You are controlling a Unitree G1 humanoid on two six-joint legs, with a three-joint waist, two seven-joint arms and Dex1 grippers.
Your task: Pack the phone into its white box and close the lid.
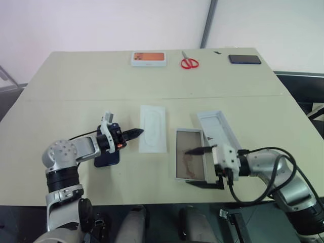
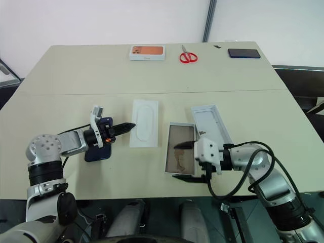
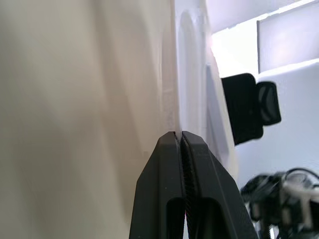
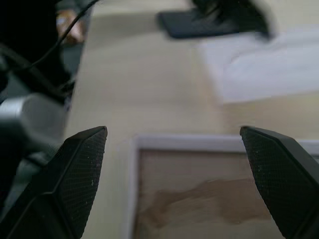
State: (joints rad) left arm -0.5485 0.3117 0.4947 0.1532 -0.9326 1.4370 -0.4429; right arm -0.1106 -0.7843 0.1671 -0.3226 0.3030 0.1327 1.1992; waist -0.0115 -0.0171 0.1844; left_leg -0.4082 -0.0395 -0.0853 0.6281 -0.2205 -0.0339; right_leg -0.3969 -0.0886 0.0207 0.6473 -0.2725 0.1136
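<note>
The dark navy phone (image 1: 109, 158) lies flat on the table at the left, partly under my left hand. My left gripper (image 1: 140, 131) is shut on the edge of a flat white sheet (image 1: 152, 128) embossed with an oval. The white box (image 1: 190, 154), a shallow tray with a brownish inside, lies right of the sheet. My right gripper (image 1: 200, 167) is open, with its fingers (image 4: 75, 174) spread over the tray's near end. The lid (image 1: 218, 129) lies hollow side up, tilted against the tray's right side.
Along the table's far edge are a white box with an orange picture (image 1: 149, 58), red scissors (image 1: 189, 62) and a black slab (image 1: 244, 59). Bare tabletop (image 1: 76, 91) stretches between those and the packing items.
</note>
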